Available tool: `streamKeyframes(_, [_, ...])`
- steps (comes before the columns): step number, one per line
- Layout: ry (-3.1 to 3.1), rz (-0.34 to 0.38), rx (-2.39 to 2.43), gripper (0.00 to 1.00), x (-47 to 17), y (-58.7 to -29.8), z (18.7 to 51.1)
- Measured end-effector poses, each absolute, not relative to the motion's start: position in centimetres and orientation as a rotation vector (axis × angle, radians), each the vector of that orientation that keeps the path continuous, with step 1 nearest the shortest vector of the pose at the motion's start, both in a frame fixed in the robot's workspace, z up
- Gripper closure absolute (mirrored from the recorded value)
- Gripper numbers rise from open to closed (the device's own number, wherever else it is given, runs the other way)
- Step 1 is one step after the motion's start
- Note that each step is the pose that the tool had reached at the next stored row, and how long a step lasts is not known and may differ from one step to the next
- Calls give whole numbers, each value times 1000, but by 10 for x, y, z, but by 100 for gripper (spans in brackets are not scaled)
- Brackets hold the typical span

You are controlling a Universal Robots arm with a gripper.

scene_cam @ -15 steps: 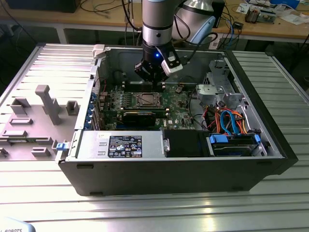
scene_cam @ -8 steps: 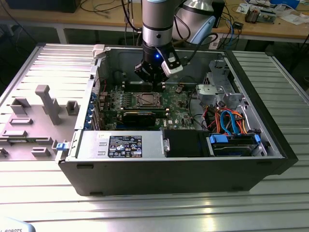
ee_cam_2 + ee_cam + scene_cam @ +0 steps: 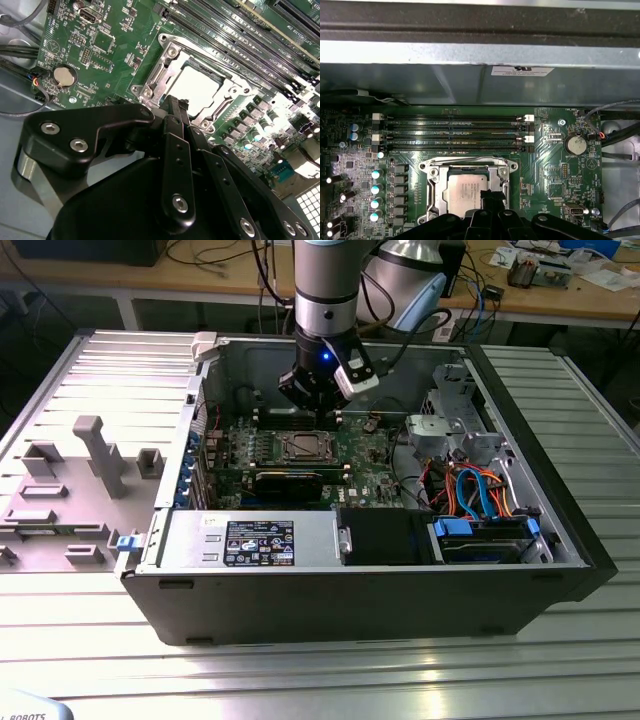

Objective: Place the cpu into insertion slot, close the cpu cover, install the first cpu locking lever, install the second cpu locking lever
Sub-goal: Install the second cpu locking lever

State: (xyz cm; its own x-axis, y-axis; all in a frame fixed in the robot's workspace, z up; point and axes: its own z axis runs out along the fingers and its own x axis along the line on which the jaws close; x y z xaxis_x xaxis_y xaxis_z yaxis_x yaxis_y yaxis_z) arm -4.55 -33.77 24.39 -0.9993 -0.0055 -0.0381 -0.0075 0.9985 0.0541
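Hovering over the socket: the gripper (image 3: 172,102) hangs just above the near edge of the insertion slot (image 3: 197,87) in the second wrist view, its black fingers (image 3: 175,150) drawn together with nothing between them.
Gripper, from outside: in the exterior view the gripper (image 3: 318,412) reaches down from the grey arm (image 3: 325,290) into the open computer case (image 3: 400,590), above the back part of the green motherboard (image 3: 225,455).
Cpu: the cpu (image 3: 465,192) lies flat inside the insertion slot (image 3: 467,165), its dull silver top showing in both wrist views (image 3: 200,90).
Cpu cover: the cpu cover (image 3: 440,187) lies closed over the chip, its silver frame ringing the metal top; the same frame (image 3: 160,75) gleams in the second wrist view.
Socket, from outside: the insertion slot (image 3: 305,447) sits mid-board, just in front of the gripper.
Beyond the socket: long memory slots (image 3: 452,135) run side by side between the socket and the case wall.
To the side: a round coin battery (image 3: 575,145) sits on the board, well apart from the socket.
Farther off: a grey fixture (image 3: 95,455) stands on the ribbed table (image 3: 300,680) at the exterior view's left.
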Motion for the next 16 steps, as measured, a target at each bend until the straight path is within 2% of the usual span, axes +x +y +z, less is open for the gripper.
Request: streamKeyframes(16, [3103,84,-10,89,-45,-345,249])
